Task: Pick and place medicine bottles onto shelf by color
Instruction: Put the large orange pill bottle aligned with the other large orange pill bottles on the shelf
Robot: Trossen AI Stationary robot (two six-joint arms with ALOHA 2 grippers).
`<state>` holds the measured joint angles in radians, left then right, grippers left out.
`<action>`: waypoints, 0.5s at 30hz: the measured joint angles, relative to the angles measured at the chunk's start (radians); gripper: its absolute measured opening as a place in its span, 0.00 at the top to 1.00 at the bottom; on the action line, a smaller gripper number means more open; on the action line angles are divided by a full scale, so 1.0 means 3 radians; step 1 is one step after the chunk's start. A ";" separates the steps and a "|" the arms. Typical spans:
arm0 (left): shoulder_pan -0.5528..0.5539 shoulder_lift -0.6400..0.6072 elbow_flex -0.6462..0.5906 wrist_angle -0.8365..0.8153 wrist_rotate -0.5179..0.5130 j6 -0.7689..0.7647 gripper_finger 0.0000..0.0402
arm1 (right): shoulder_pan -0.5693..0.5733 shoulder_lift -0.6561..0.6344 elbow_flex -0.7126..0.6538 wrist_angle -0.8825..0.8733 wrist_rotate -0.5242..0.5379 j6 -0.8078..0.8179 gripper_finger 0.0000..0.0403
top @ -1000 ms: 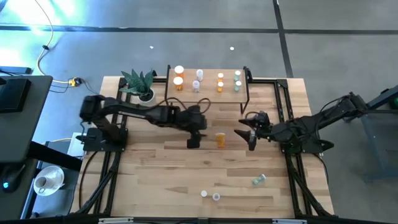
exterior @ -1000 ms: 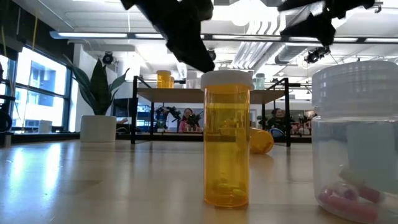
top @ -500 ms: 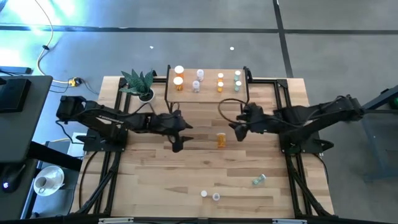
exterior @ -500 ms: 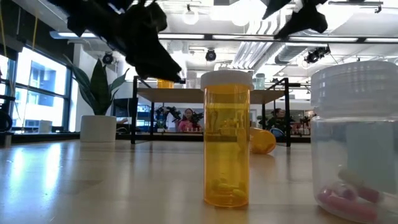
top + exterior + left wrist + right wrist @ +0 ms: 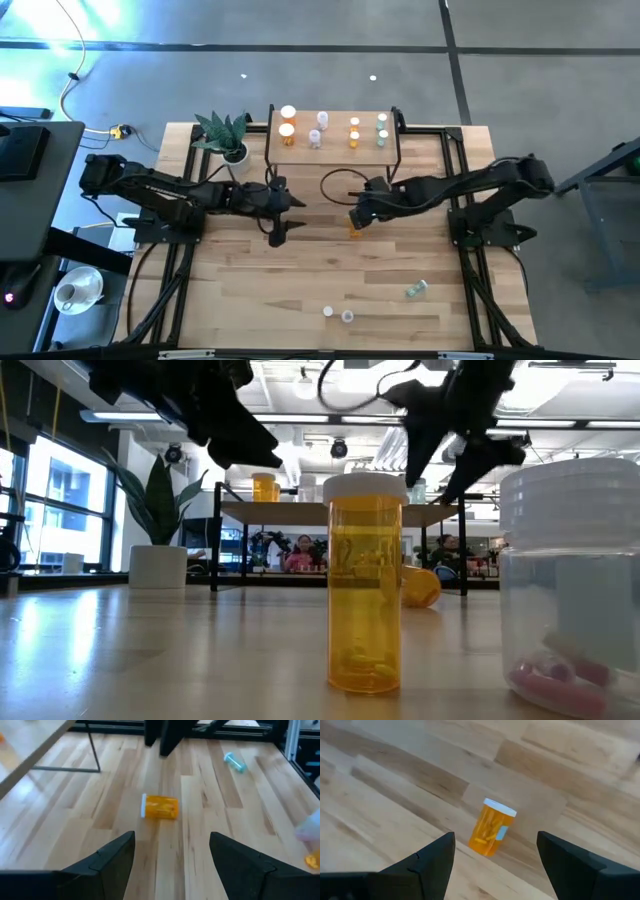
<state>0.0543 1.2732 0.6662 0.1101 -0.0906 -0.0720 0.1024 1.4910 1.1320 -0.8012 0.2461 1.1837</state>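
An orange medicine bottle [image 5: 491, 827] with a white cap lies on its side on the table's middle [image 5: 160, 806]. My right gripper [image 5: 357, 215] hangs open just above it, fingers slanting down and touching nothing [image 5: 496, 836]. My left gripper [image 5: 278, 230] stands open to the bottle's left, pointing at it from a short distance [image 5: 172, 840]. The shelf [image 5: 333, 150] at the table's far edge carries several bottles in groups: orange [image 5: 287, 122], white [image 5: 318, 128], small orange [image 5: 354, 132] and pale green [image 5: 382, 129].
A pale green bottle [image 5: 416, 290] lies toward the near right. Two bottles [image 5: 337, 314] stand at the near edge; in the low view they are an orange one [image 5: 365, 580] and a clear one [image 5: 575, 590]. A potted plant [image 5: 227, 135] stands left of the shelf.
My right gripper has swung toward the table's left until it hangs over the lying orange bottle, and has tipped from nearly level to pointing steeply down. My left gripper has drawn back from the bottle toward the table's left. The bottle has not moved.
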 joint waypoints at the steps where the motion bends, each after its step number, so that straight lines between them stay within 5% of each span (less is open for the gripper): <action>1: -0.0019 0.0000 0.0000 -0.0012 0.0001 0.0015 0.38 | -0.0015 0.0071 0.0000 0.0034 -0.0050 0.0032 0.32; 15: -0.0145 0.0001 0.0000 -0.0060 0.0001 0.0104 0.38 | -0.0045 0.0848 -0.0005 0.0427 -0.0314 0.0161 0.32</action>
<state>0.0109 1.2736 0.6662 0.0923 -0.0902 -0.0409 0.0891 1.7454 1.1305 -0.6733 0.1520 1.2321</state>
